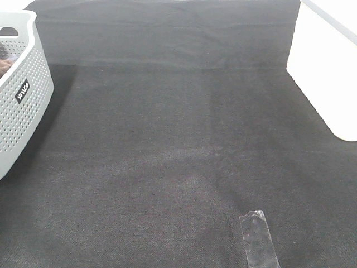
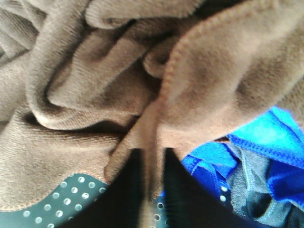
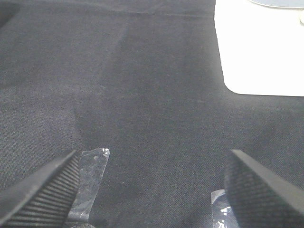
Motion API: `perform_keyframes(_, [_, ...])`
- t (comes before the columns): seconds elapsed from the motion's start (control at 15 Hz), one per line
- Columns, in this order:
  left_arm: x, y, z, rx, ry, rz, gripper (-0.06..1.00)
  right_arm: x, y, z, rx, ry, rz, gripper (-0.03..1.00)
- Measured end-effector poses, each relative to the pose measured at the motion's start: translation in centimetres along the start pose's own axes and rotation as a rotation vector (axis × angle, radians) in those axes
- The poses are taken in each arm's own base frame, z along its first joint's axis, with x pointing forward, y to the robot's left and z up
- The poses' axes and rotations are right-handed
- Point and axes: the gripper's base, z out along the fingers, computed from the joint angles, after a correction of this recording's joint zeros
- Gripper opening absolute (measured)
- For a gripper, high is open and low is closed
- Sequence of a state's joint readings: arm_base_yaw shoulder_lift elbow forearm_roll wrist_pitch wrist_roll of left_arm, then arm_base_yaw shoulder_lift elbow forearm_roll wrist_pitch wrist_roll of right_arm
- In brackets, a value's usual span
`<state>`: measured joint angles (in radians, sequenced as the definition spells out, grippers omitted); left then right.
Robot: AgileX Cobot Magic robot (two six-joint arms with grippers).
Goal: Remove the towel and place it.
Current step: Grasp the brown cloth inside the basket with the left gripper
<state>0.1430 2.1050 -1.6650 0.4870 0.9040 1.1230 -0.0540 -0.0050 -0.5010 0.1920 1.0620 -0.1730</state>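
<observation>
The brown towel (image 2: 95,71) lies crumpled in thick folds and fills most of the left wrist view. My left gripper (image 2: 153,156) has its two black fingers (image 2: 128,185) drawn close together, pinching a narrow fold of the towel. In the exterior high view only a sliver of brown towel (image 1: 4,67) shows inside the basket at the left edge, and neither arm is in sight. My right gripper (image 3: 152,190) hovers open over the black cloth, its ribbed fingers (image 3: 42,190) wide apart with nothing between them.
A white perforated basket (image 1: 25,100) stands at the far left of the black table cloth (image 1: 167,139); its dotted wall (image 2: 71,199) shows beside the left gripper. A blue cloth (image 2: 266,137) lies beside the towel. Clear tape (image 1: 258,237) is stuck on the cloth near the front; a white surface (image 1: 329,72) is at the right.
</observation>
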Motion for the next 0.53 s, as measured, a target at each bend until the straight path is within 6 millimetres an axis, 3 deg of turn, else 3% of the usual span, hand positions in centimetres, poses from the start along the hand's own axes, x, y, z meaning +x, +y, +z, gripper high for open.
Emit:
perform_keyframes(0.07, [-0.02,0.03,0.0,-0.004,-0.002,-0.016,0.0,0.0,0.0,0.0,0.0,0.0,0.0,0.76])
perform_keyframes(0.53, [-0.17,0.18,0.0,-0.019,-0.02,-0.077,0.0,0.0,0.0,0.0,0.0,0.0,0.0,0.76])
